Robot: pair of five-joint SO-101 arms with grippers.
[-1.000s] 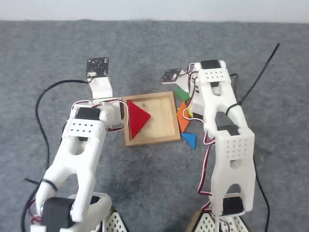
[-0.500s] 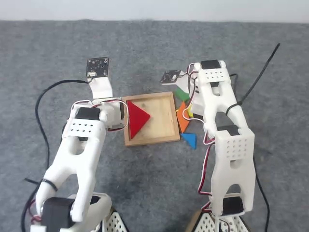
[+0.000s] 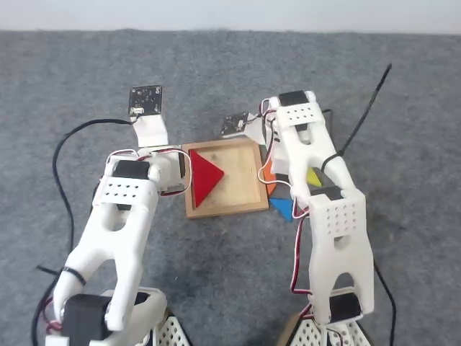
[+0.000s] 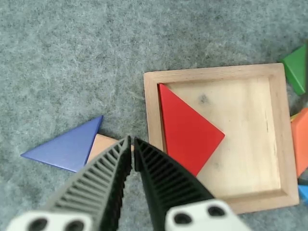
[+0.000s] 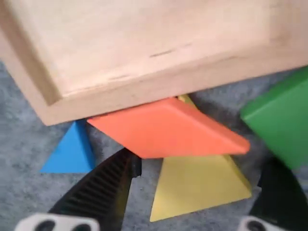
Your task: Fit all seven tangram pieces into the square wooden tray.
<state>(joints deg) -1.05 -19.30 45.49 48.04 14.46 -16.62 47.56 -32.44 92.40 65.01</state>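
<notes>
The square wooden tray (image 3: 241,205) holds a red triangle (image 3: 204,176) against its left wall. My left gripper (image 4: 131,144) is shut and empty, hovering just outside the tray's (image 4: 150,110) left wall. It hangs over a tan piece (image 4: 105,144) and a dark blue triangle (image 4: 67,147). My right gripper (image 5: 192,192) is open at the tray's (image 5: 130,53) right side, its fingers straddling an orange piece (image 5: 168,130) and a yellow triangle (image 5: 197,185). The orange piece touches the tray's outer wall. Close by lie a small blue triangle (image 5: 70,151) and a green piece (image 5: 281,120).
Grey carpet covers the table. The right arm (image 3: 299,130) stands over the tray's right wall, with the yellow triangle (image 3: 314,176) and blue triangle (image 3: 282,207) beside it. Cables trail from both arms. Most of the tray floor (image 4: 240,130) is bare wood.
The right arm has swung left toward the tray's right wall, uncovering the yellow triangle in the high view. The left arm and the red triangle have not moved.
</notes>
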